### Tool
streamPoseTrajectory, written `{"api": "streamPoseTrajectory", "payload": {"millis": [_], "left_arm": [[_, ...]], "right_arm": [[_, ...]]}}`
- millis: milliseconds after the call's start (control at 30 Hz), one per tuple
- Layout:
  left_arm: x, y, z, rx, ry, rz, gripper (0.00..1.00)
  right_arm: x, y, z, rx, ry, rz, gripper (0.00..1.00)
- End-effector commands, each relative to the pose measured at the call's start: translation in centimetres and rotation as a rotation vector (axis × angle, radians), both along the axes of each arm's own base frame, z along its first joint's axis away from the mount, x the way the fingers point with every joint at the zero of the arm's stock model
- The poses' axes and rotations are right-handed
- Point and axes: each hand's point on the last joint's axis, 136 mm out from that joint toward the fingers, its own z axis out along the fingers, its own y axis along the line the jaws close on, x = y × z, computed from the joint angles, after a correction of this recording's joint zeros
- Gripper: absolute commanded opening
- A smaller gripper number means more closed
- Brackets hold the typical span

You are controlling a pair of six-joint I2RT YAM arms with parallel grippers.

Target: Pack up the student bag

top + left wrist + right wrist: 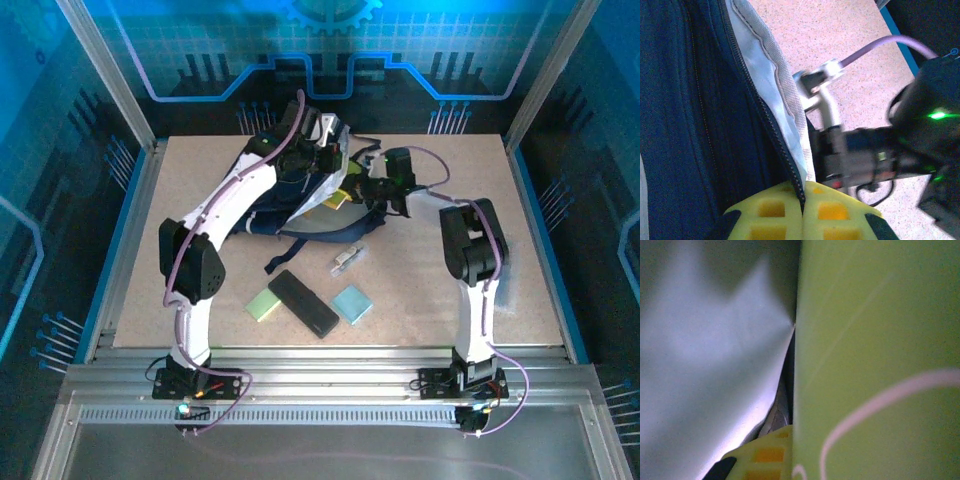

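The left gripper (803,212) has its jaws clenched on the zipper edge of the large dark navy fabric student bag (690,125), with the yellow fingers (765,217) pinching the rim. The right gripper (366,190) has its jaws clamped on a flat yellow-green item (875,340) marked with a pale curved line, held against the bag's grey lining (700,365). The bag lies at the far centre of the speckled table (450,260). Nearer the arm bases lie three things in a row: a green square (263,305), a black rectangular case (303,303) and a light blue square (352,305).
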Motion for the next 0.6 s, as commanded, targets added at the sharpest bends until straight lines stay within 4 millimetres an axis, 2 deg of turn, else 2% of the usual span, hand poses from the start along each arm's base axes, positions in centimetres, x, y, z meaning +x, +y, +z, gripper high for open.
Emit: {"api": "streamPoseTrajectory", "payload": {"millis": [0, 167, 200, 333, 367, 467, 567], "left_arm": [[-0.4, -0.6, 8.0, -0.138, -0.18, -0.048, 0.0], [-0.1, -0.8, 8.0, -0.171, -0.173, -0.063, 0.0], [-0.1, -1.0, 8.0, -0.18, -0.169, -0.071, 0.0], [0.1, -1.3, 7.5, -0.196, -0.15, -0.07, 0.0], [0.2, -1.3, 7.4, -0.196, -0.148, -0.065, 0.0], [0.8, -1.1, 6.7, -0.185, -0.141, -0.046, 0.0], [1.5, -1.0, 5.4, -0.182, -0.123, -0.024, 0.01]], "right_arm": [[-0.4, 4.1, 1.1, 0.068, -0.019, 0.113, 0.0], [0.5, 6.8, -0.5, 0.037, 0.015, 0.135, 0.0], [0.9, 7.2, -2.0, 0.024, 0.039, 0.136, 0.0], [2.5, 8.3, -2.8, 0.006, 0.059, 0.128, 0.13], [2.7, 8.2, -2.6, 0.007, 0.056, 0.121, 0.18], [2.6, 6.5, -1.8, -0.021, 0.036, 0.097, 0.43], [1.7, 3.3, -0.3, -0.066, 0.006, 0.066, 0.54]]}}
